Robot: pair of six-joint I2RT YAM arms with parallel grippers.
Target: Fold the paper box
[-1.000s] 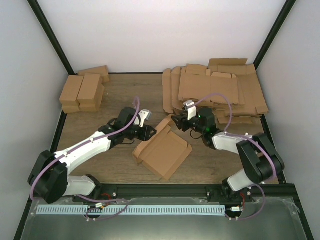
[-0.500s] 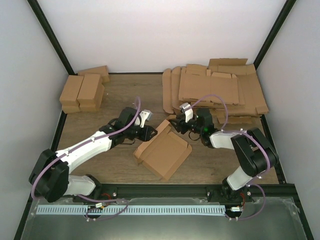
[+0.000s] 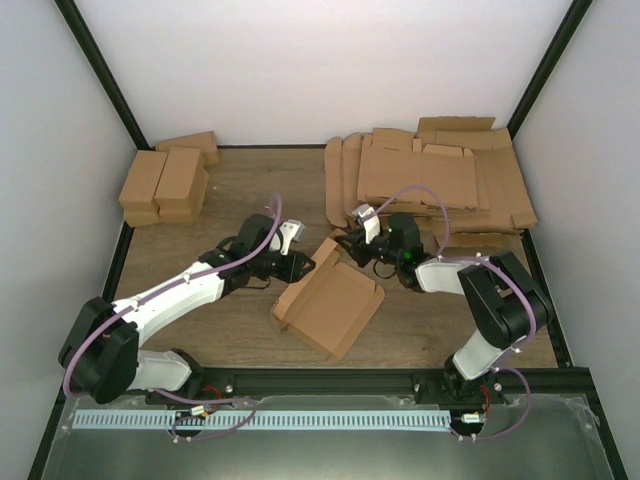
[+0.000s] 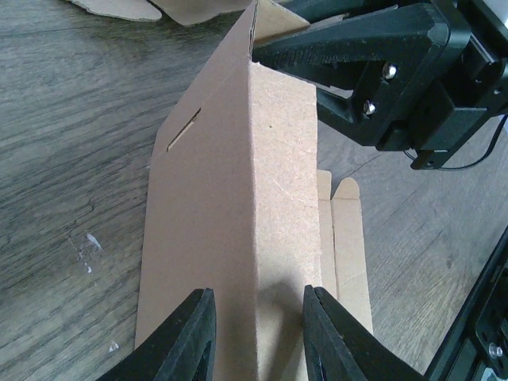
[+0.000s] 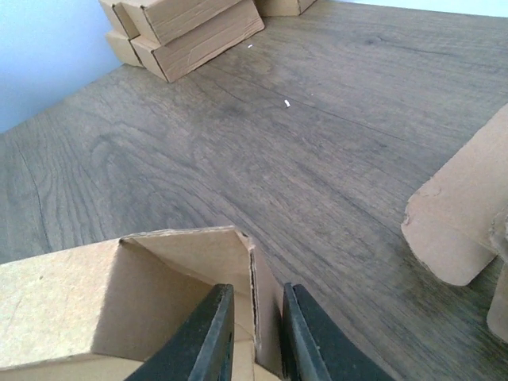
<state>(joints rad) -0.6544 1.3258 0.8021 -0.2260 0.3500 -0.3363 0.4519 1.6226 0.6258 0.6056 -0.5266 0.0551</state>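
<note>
You have a plain brown paper box (image 3: 335, 300), black left gripper (image 4: 258, 333) and right gripper (image 5: 252, 333), white arms (image 3: 170, 295) looped with purple cables (image 3: 425, 190), a grey-brown wood-grain table (image 3: 260, 190), brown finished boxes (image 3: 165, 185) and flat blanks (image 3: 430, 175), pale walls (image 3: 320, 70).

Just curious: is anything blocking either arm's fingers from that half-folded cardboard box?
Nothing visible. The left fingers grip a raised wall of the paper box, and the right fingers are closing on a flap at its far corner.

paper box (image 4: 238, 198) cut off at both wrist views' bottom edges, right pincer (image 3: 348, 246) tips indistinct overhead
</note>
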